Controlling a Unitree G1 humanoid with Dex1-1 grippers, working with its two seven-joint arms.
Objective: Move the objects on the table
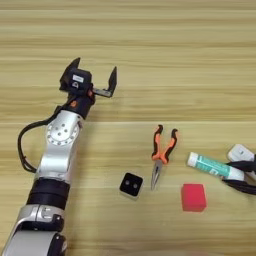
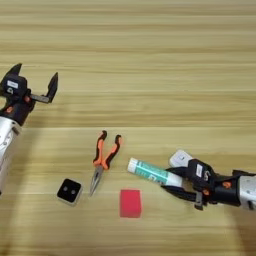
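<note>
Wooden table (image 1: pixel 150 45): right gripper (image 2: pixel 176 182), fingers closed on the white-and-green tube (image 2: pixel 150 171) end beside the white device (image 2: pixel 179 159); left gripper (image 1: pixel 92 80) wide open, empty, well apart from pliers (image 1: pixel 161 152).

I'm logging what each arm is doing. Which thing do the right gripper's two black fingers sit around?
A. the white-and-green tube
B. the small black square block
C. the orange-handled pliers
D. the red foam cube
A: the right gripper has one finger on each side of the white-and-green tube's right end.
</note>
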